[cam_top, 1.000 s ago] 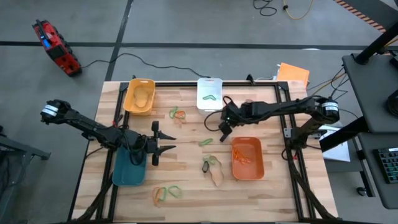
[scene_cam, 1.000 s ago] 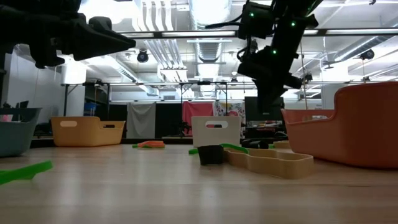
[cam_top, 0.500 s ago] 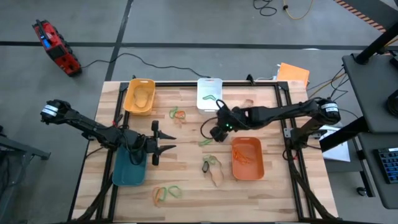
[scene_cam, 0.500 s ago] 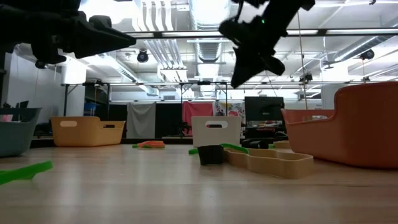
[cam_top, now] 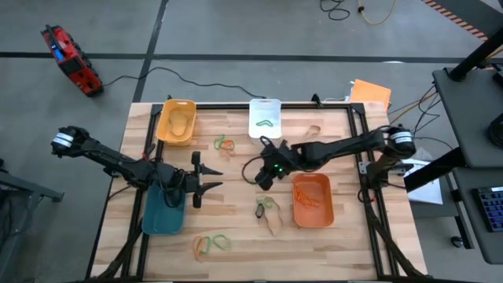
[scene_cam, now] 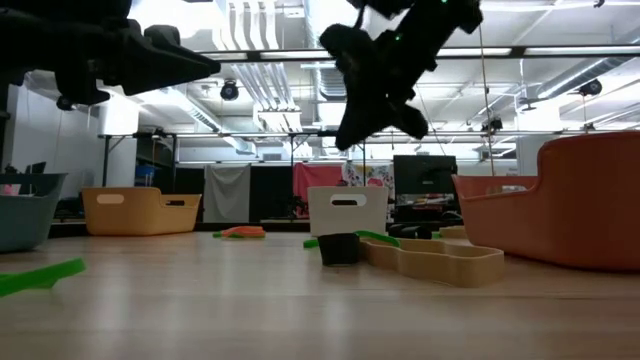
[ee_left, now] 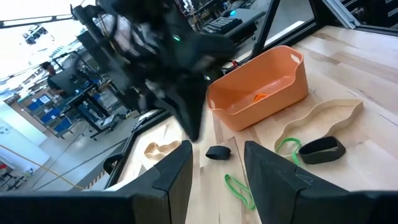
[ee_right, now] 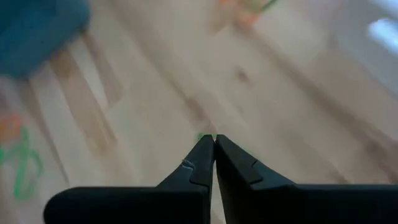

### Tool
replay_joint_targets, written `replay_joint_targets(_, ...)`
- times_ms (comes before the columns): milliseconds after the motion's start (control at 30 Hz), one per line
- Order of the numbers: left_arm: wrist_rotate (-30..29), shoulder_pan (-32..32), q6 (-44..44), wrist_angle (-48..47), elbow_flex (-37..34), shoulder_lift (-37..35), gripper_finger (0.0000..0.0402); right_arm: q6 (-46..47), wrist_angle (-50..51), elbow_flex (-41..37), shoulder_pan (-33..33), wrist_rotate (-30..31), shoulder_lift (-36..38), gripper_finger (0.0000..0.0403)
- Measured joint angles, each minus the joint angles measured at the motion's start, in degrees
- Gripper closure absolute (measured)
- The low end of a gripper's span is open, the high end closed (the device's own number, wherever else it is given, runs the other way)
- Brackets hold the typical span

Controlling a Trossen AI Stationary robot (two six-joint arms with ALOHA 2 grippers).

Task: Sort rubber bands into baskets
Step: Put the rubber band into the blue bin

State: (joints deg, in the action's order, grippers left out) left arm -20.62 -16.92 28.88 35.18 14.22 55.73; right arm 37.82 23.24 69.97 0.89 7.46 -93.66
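Altogether four baskets are counted: yellow [cam_top: 176, 121], white [cam_top: 265, 119], teal [cam_top: 163, 209], orange [cam_top: 313, 200]. Rubber bands [cam_top: 211, 244] are scattered loose across the wooden table [cam_top: 236, 169] in several small clusters. Right gripper [cam_top: 260, 180], clenched and empty, is held mid-table; left gripper [cam_top: 212, 178], parted, beside the teal basket. Workshop shelving is seen beyond.

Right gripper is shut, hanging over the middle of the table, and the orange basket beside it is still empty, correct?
Not quite. The right gripper is shut over the middle of the table, but the orange basket is not empty: the high view shows orange rubber bands lying inside it, and the left wrist view shows one too.
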Motion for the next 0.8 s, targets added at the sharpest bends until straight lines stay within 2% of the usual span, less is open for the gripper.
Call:
replay_joint_targets(100, 0.02, 0.2, 0.0, -0.18, 0.0, 0.25, 0.0272, 0.62, 6.2, 4.26, 0.0, 0.97, -2.5, 0.0393)
replay_joint_targets(367, 0.0, 0.61, 0.0, -0.04, 0.0, 1.88, 0.0272, 3.38, 26.19, 15.88, -0.15, 9.42, -7.83, 0.0393)
replay_joint_targets(800, -0.01, 0.76, 0.0, 0.0, 0.0, 3.07, 0.0272, -1.46, 31.01, 17.3, -0.8, 11.47, -12.45, 0.0393)
